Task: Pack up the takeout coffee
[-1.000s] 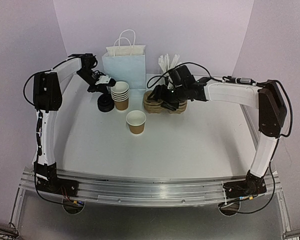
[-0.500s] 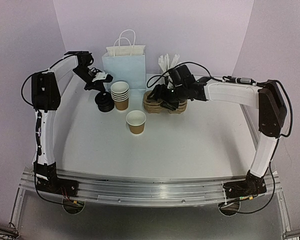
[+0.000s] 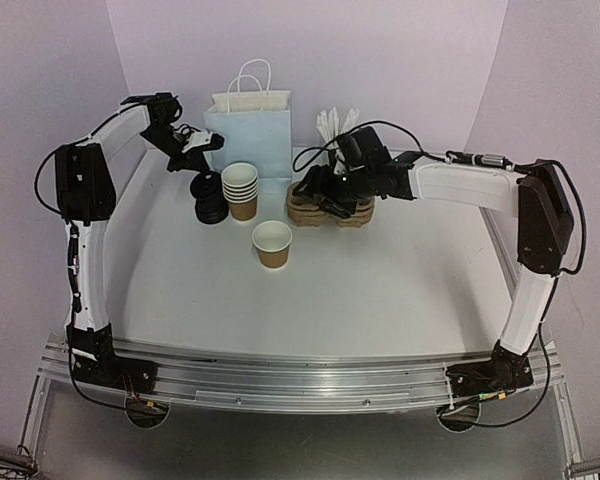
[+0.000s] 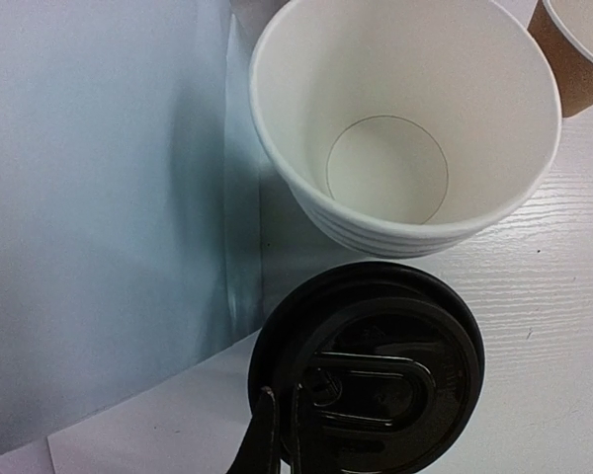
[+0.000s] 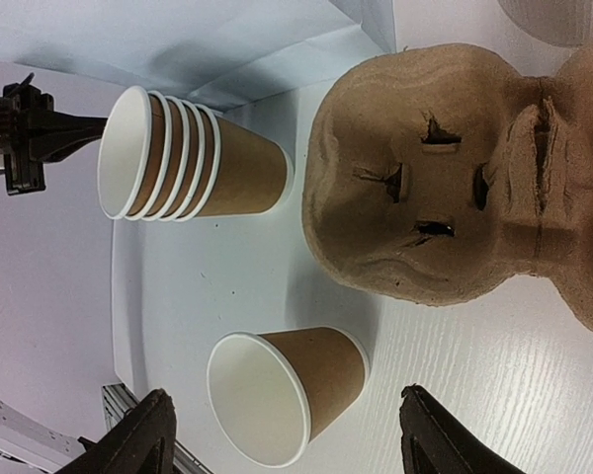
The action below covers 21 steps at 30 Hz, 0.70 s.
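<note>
Standing apart: one cup (image 3: 272, 243), one stack (image 3: 241, 190)

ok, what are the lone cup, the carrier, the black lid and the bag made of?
Single cup: brown kraft paper, matte, white lining. Carrier: moulded pulp, seemingly; rough, fibrous, torn-looking slots. Black lid: likely plastic; glossy, crisp moulded ridges. Bag: pale blue paper, creased folds.

No readable text, no labels — nothing legible
</note>
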### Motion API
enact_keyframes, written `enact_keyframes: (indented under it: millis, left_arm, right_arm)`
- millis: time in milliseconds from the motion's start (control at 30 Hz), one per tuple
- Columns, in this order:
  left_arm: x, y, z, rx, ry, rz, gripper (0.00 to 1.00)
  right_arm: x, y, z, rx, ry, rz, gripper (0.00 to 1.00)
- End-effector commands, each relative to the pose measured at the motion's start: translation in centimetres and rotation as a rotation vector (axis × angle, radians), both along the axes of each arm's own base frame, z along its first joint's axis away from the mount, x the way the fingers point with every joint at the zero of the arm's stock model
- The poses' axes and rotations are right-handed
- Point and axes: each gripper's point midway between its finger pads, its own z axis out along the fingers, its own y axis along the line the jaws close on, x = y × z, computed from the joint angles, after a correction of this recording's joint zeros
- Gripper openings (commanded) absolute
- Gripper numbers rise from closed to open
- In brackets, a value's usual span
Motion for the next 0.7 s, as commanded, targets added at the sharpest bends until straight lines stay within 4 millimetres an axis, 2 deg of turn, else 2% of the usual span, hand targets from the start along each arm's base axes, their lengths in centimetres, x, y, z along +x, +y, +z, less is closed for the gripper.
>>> enact_keyframes:
  millis: [0, 100, 200, 333, 500, 667]
  left_arm:
    - [-1.4, 1.5, 2.9, 0.024, -0.008, 0.006, 0.00]
    - [-2.4, 2.3, 3.7, 0.048, 0.013, 0.024, 0.00]
    - [-3.2, 2.4, 5.5, 0.032, 0.048, 0.107, 0.00]
    - [-5.5, 2.4, 7.9, 0.025, 0.092, 0.206, 0.00]
    - [-10.0, 0.9, 10.0, 0.040, 0.168, 0.309, 0.00]
    - [-15.3, -2.2, 10.9, 0.047, 0.248, 0.319, 0.00]
  right_arm:
    - [0.1, 0.1, 3.2, 0.038, -0.054, -0.012, 0.73]
    - [0.1, 0.2, 3.5, 0.048, -0.055, -0.011, 0.73]
    - [0.1, 0.5, 4.2, 0.067, -0.055, -0.004, 0.73]
    - [0.0, 0.5, 5.0, 0.083, -0.055, -0.015, 0.72]
    - [-0.2, 0.3, 5.1, 0.100, -0.026, -0.051, 0.68]
    - [-0.8, 1.2, 6.2, 0.120, -0.037, -0.037, 0.65]
